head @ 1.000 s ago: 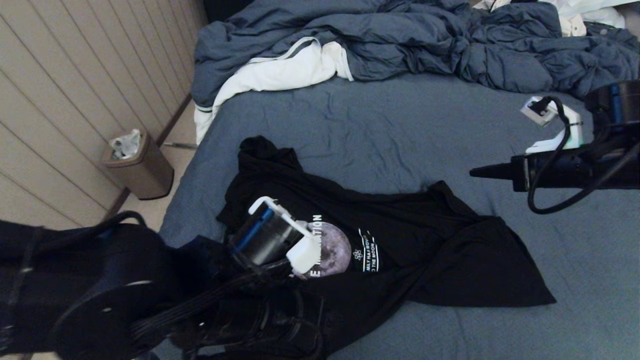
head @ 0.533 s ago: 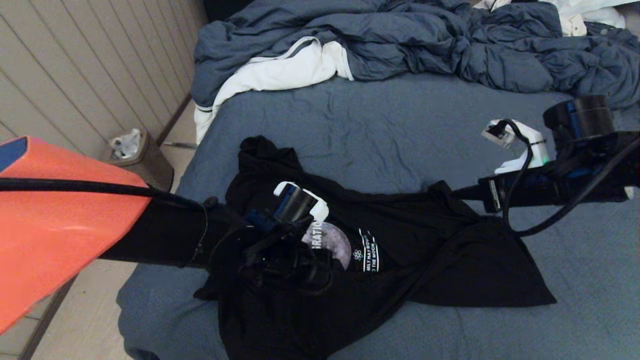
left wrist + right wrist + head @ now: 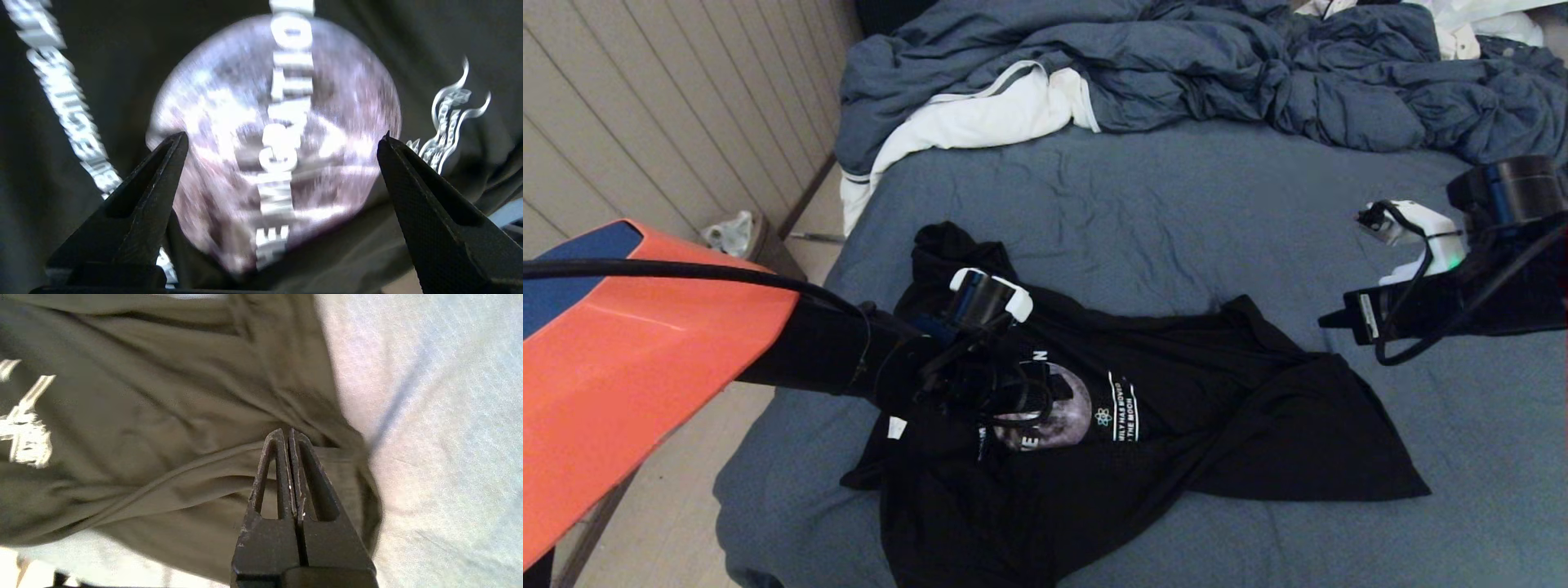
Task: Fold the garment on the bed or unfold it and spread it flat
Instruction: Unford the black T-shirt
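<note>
The garment (image 3: 1192, 425), a black T-shirt, lies crumpled on the bed (image 3: 1176, 220) with its grey moon print (image 3: 1066, 408) facing up. My left gripper (image 3: 1023, 402) hovers just over the print's left part, open. In the left wrist view its gripper (image 3: 284, 136) stands wide apart with the moon print (image 3: 229, 102) between the tips and no cloth in it. My right gripper (image 3: 1327, 319) hangs above the sheet just right of the shirt's far right edge, shut and empty. The right wrist view has this gripper (image 3: 287, 433) over a fold of the garment (image 3: 163, 428).
A rumpled blue-grey duvet (image 3: 1176, 65) and a white cloth (image 3: 980, 114) fill the head of the bed. A bin (image 3: 737, 235) stands on the floor by the panelled wall, left of the bed. My orange upper left arm (image 3: 621, 367) covers the near left.
My left arm has shifted and come down over the shirt, so the gripper now sits on the moon print. The right gripper reached toward the shirt's right edge, then drew back right.
</note>
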Controlling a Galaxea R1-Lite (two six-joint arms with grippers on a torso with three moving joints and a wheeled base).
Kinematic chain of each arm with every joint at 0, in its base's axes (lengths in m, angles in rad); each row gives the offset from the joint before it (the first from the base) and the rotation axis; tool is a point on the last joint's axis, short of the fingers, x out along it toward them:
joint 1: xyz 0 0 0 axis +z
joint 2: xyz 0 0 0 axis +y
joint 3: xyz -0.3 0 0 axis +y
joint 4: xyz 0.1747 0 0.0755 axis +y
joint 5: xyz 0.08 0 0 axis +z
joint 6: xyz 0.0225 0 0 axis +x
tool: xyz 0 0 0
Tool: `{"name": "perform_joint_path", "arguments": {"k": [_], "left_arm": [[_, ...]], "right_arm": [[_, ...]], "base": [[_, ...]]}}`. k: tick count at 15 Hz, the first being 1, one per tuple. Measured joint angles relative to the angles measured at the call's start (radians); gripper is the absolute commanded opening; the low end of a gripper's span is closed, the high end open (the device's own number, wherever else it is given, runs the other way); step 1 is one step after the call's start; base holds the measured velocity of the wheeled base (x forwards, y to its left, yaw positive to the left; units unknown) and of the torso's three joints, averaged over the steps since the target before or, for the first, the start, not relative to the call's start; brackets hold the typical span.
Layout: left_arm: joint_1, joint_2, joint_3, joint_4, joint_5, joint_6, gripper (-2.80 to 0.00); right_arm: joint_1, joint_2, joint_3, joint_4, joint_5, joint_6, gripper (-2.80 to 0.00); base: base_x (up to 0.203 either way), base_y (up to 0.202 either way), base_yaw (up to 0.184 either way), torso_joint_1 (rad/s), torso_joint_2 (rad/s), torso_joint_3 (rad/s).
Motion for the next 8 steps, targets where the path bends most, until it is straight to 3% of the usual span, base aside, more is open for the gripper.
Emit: {"name": "perform_joint_path", "arguments": {"k": [2, 3, 8], "left_arm": [[0.029, 0.004, 0.001, -0.023, -0.017, -0.001, 0.00], [0.044, 0.004, 0.002, -0.030, -0.033, -0.001, 0.00], [0.098, 0.005, -0.015, -0.032, -0.045, 0.008, 0.00]], "right_arm": [[-0.019, 0.028, -0.009, -0.001, -0.015, 0.000, -2.80], [-0.028, 0.040, -0.009, 0.000, -0.018, 0.000, 0.00], [-0.056, 0.084, 0.013, -0.028, -0.034, -0.008, 0.00]], "base": [[0.000, 0.000, 0.000, 0.000, 0.00, 0.000], [0.000, 0.000, 0.000, 0.000, 0.00, 0.000], [0.000, 0.000, 0.000, 0.000, 0.00, 0.000]]}}
